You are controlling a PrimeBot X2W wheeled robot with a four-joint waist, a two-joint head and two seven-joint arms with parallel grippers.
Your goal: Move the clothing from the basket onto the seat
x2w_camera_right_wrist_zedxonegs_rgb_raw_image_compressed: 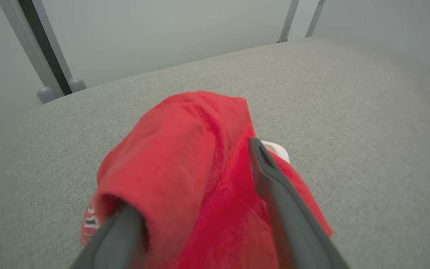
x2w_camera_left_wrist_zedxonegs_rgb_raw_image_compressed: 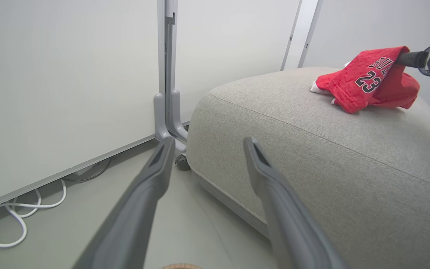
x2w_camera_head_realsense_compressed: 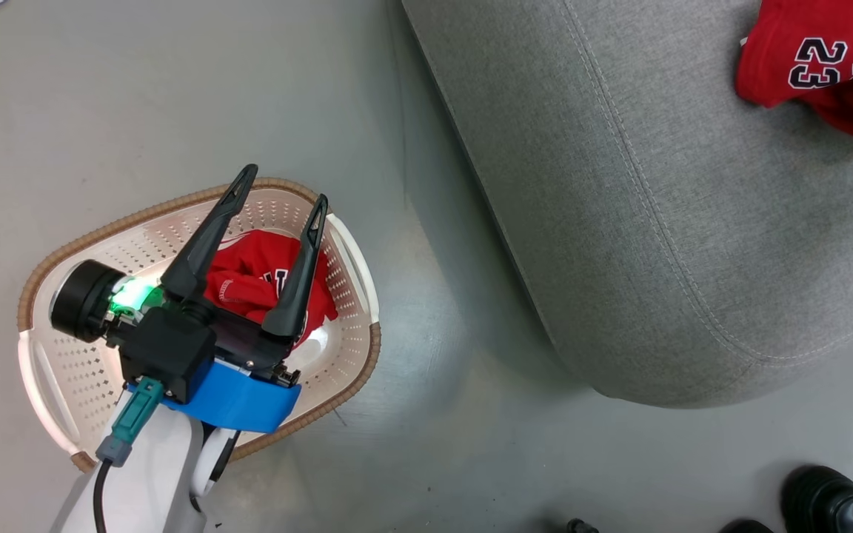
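Number 23 jersey down on seat, toward its far right edge. Right gripper at it, jaws spread wide, no pinch, but red cloth drapes over one finger. You draw back straight along fingers so fold slips off; sideways pull likely drags jersey. Second jersey bunched in far half of basket, basket on floor beside seat. Left gripper hovers above it, jaws wide, holding nothing. You drop into middle of bunch next.
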